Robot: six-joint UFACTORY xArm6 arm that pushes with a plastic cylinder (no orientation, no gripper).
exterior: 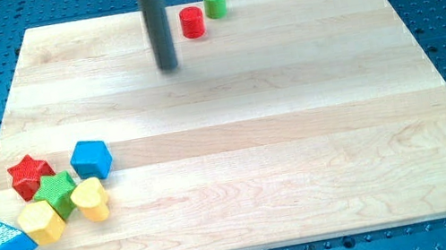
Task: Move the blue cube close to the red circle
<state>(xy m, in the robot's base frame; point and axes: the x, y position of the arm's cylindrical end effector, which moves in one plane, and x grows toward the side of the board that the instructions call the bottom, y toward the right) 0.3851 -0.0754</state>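
Note:
The blue cube (91, 159) sits at the view's lower left, at the top right of a cluster of blocks. The red circle (192, 22), a short red cylinder, stands near the view's top edge of the board, a little left of centre. My tip (169, 65) is at the end of the dark rod, just left of and below the red circle and far above and to the right of the blue cube. It touches no block.
A green cylinder (215, 3) stands just right of the red circle. By the blue cube lie a red star (31, 174), a green star (59, 191), a yellow heart (90, 199), a yellow hexagon (41, 223) and a blue triangle (9, 242). The wooden board (297, 131) lies on a blue perforated table.

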